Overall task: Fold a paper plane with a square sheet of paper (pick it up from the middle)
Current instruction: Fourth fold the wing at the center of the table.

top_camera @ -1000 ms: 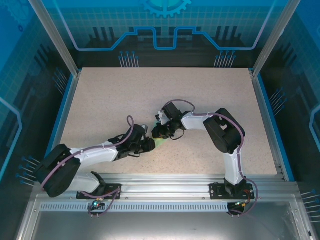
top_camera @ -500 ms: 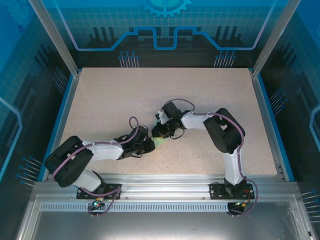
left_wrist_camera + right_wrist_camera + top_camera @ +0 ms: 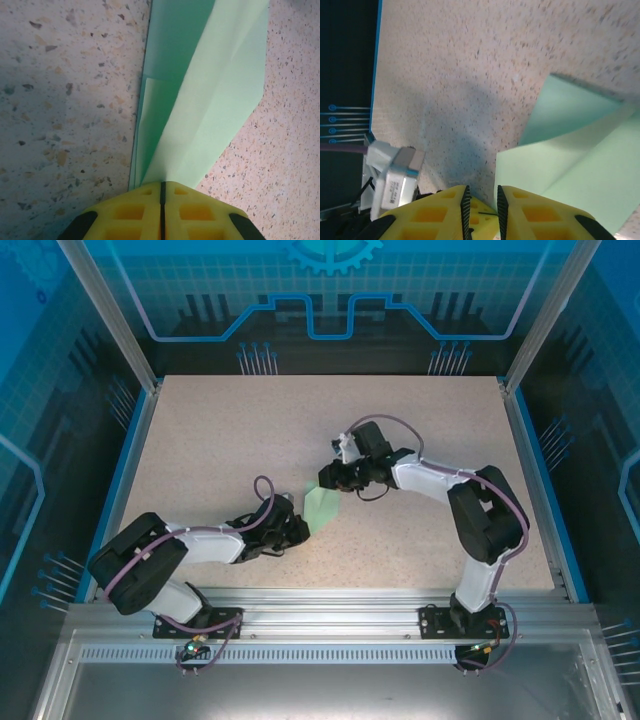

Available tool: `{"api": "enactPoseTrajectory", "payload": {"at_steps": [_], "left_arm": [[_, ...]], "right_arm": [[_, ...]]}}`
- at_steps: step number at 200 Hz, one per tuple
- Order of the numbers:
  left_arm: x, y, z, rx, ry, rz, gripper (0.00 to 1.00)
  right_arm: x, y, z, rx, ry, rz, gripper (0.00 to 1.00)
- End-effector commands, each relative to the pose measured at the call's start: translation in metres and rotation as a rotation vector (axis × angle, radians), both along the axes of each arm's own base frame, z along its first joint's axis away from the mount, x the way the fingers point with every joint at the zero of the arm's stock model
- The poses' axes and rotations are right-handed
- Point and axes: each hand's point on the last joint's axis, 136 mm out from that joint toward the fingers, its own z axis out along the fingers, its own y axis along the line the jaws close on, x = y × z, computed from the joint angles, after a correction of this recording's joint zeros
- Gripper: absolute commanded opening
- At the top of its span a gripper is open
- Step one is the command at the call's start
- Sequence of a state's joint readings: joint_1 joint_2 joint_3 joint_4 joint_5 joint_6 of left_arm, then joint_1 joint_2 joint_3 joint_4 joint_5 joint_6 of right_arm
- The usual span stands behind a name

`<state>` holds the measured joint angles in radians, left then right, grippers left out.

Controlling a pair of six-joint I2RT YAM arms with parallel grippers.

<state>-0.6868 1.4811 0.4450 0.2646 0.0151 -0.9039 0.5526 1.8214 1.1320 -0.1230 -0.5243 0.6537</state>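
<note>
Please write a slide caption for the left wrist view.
Left claw shut on the folded mint-green paper over the speckled table.

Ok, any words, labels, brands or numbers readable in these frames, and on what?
No text can be read anywhere.
The folded paper is plain and unmarked.
The blue backdrop carries a gear and line graphics but no words or numbers.

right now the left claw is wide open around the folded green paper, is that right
Not quite. The left claw is shut on the folded green paper, not wide open around it. The left wrist view shows its jaws pressed together with the paper pinched between them.
</note>
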Motion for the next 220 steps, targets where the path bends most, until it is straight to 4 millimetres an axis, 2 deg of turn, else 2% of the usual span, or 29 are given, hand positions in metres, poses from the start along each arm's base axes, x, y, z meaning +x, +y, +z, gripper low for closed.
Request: {"api": "enactPoseTrajectory", "payload": {"at_steps": [1, 22, 44, 66, 85, 157, 220], "left_arm": [[-0.029, 0.039, -0.048, 0.172, 0.154, 0.048, 0.09], [-0.029, 0.039, -0.048, 0.173, 0.158, 0.047, 0.09], [-0.03, 0.039, -0.049, 0.176, 0.161, 0.047, 0.09], [-0.032, 0.041, -0.05, 0.182, 0.168, 0.047, 0.09], [-0.034, 0.043, -0.05, 0.189, 0.171, 0.045, 0.08], [-0.047, 0.054, -0.068, 0.233, 0.221, 0.048, 0.03], [-0.048, 0.055, -0.07, 0.238, 0.226, 0.049, 0.03]], "right_arm": [[-0.029, 0.02, -0.024, -0.001, 0.065, 0.072, 0.23], [-0.04, 0.035, -0.04, -0.002, 0.096, 0.107, 0.22], [-0.041, 0.043, -0.056, -0.022, 0.121, 0.121, 0.21], [-0.034, 0.035, -0.076, -0.088, 0.132, 0.093, 0.2], [-0.024, 0.027, -0.086, -0.122, 0.124, 0.073, 0.19], [0.015, 0.004, -0.088, -0.163, 0.103, 0.025, 0.19], [0.046, -0.01, -0.092, -0.121, 0.11, -0.016, 0.21]]}}
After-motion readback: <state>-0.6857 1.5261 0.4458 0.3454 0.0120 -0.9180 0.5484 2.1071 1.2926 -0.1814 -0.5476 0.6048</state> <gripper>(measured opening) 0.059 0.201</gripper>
